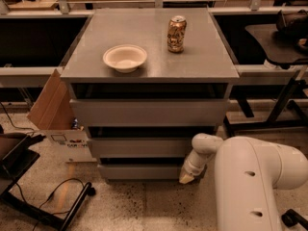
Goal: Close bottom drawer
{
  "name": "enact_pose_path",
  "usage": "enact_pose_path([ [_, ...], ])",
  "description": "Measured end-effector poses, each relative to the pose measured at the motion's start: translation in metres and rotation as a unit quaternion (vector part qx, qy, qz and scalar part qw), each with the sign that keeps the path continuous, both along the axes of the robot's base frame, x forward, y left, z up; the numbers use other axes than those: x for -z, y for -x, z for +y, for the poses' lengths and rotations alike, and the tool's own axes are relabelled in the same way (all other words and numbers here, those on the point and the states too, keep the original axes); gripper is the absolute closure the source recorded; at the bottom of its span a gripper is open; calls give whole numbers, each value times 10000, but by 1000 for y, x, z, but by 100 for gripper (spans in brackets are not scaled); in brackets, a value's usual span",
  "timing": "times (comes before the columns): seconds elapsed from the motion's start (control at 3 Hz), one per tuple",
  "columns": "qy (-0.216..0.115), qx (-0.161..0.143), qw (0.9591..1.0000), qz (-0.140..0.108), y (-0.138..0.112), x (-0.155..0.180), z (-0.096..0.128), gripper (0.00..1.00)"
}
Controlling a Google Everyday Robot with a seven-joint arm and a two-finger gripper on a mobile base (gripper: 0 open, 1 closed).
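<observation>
Now at the bottom drawer [139, 172] front's right end, the end effector [186, 178], grip unreadable, has shifted right without moving the drawer; next, move back and right, away from the drawer.

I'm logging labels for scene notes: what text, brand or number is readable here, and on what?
No text is readable.
Can on the cabinet top: printed design, too blurred to read.
Cardboard box left of the cabinet: dark print on its white panel, too blurred to read.
Gripper, at the right end of the bottom drawer: no markings visible.
</observation>
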State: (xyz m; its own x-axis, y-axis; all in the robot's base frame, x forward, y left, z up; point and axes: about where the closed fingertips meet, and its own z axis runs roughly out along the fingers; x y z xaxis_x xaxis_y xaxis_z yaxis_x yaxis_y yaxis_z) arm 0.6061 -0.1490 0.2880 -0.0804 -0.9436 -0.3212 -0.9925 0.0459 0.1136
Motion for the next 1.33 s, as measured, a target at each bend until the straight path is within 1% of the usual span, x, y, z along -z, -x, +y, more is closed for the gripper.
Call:
enact_pose_path([
  [0.33, 15, -30, 9999, 102, 4, 3, 1, 100],
  [0.67, 288, 28, 9995, 158, 11, -15, -13, 100],
  [1.0, 719, 285, 9967, 252, 40, -65, -29, 100],
  [1.33, 1113, 660, 9911, 319, 77, -111, -41, 100],
])
